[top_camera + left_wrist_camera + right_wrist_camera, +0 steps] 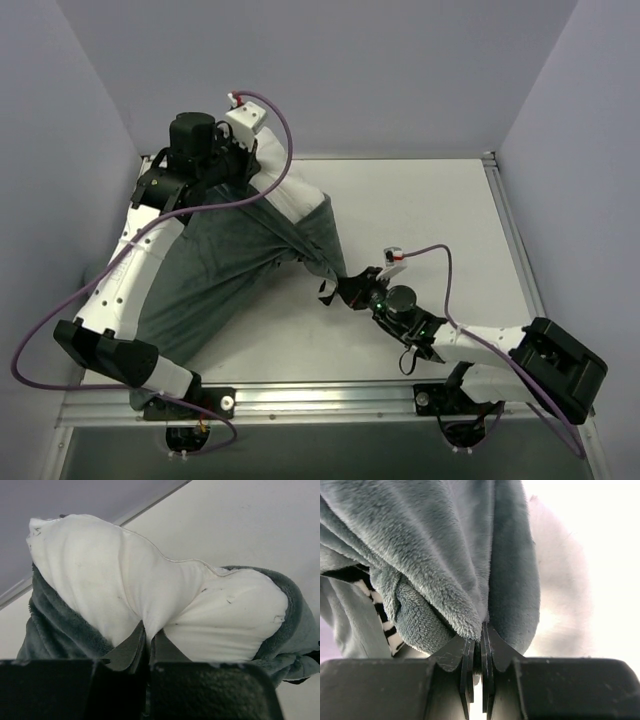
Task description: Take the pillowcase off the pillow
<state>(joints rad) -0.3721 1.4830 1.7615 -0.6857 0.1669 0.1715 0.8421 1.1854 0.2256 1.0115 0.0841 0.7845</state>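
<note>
The pillowcase (235, 275), grey face out, stretches in a long drape from the right gripper (481, 630), whose jaws are clamped on a fold of its fuzzy cloth, away toward the left gripper (150, 630). The pillow (125, 580) bulges from the case's mouth just ahead of the left jaws, which pinch its white fabric. The pull axis probably runs jaw to jaw, though how much pillow remains inside is unclear.
</note>
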